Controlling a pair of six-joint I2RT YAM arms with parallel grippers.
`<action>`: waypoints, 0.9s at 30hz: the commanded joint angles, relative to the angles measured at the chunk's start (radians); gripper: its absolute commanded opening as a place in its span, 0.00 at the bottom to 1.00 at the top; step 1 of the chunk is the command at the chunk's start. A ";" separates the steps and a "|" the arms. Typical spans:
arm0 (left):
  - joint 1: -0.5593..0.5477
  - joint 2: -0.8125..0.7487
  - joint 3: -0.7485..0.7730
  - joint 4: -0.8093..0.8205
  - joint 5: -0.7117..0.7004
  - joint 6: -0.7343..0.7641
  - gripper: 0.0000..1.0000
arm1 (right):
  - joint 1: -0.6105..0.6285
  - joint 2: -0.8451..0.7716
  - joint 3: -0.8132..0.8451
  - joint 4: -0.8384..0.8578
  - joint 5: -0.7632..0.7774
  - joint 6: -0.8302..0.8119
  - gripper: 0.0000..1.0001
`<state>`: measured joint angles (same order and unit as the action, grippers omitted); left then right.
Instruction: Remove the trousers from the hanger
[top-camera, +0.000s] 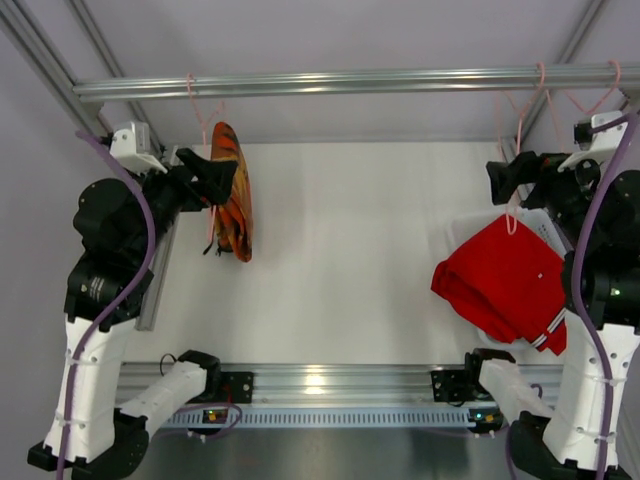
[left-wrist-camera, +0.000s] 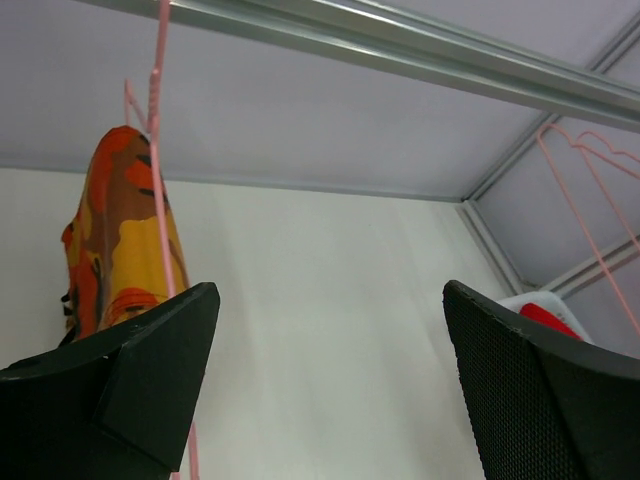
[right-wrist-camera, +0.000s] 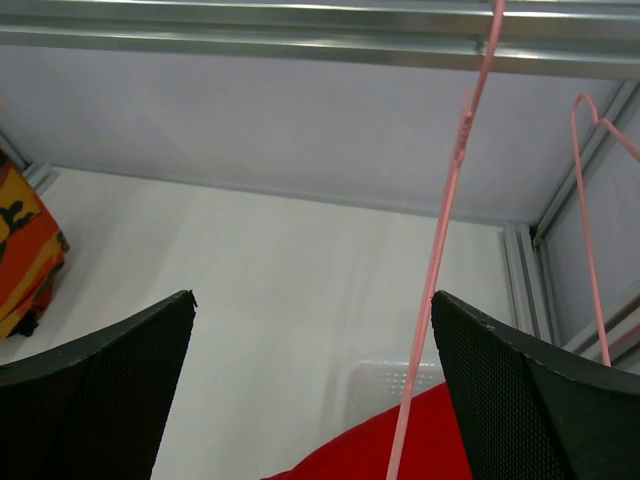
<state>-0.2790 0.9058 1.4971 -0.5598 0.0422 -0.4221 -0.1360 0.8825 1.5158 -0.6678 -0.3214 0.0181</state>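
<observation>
The white table (top-camera: 340, 250) fills most of the top view, and a metal rail (top-camera: 350, 82) runs across above its far side. The left arm (top-camera: 110, 240) and the right arm (top-camera: 600, 270) rise from the near edge and reach up toward that rail, one on each side.

The red trousers (top-camera: 505, 280) lie in a loose heap at the right of the table, draped over a clear plastic bin (top-camera: 465, 232) (only its pale far corner shows). The orange-yellow patterned trousers (top-camera: 232, 200) hang at the left on a pink hanger (top-camera: 192, 100) hooked over the rail, clear of the table.

The left end effector (top-camera: 215, 178) sits just beside the patterned trousers with its fingers spread wide and nothing held. In the left wrist view the hanger's wire passes behind one finger (left-wrist-camera: 150, 360), with the cloth just beyond.

The right end effector (top-camera: 505, 180) is also released and wide apart. A second pink hanger (top-camera: 515, 150) drops from the rail in the gap between the fingers, as the right wrist view shows, and its lower end hangs free above the red cloth. A third pink hanger (top-camera: 590, 100) hangs bare at the far right of the rail.
</observation>
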 joint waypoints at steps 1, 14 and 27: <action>0.008 0.011 0.034 -0.070 -0.102 0.086 0.98 | -0.016 0.044 0.081 -0.076 -0.106 -0.010 0.99; 0.041 0.148 0.182 -0.236 -0.160 0.189 0.98 | -0.016 0.107 0.116 -0.110 -0.381 0.023 1.00; 0.197 0.237 0.097 -0.224 0.175 0.070 0.93 | -0.016 0.087 0.098 -0.122 -0.398 -0.009 1.00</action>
<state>-0.1314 1.1336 1.6215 -0.8154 0.1112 -0.3008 -0.1360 0.9821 1.5986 -0.7708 -0.6979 0.0265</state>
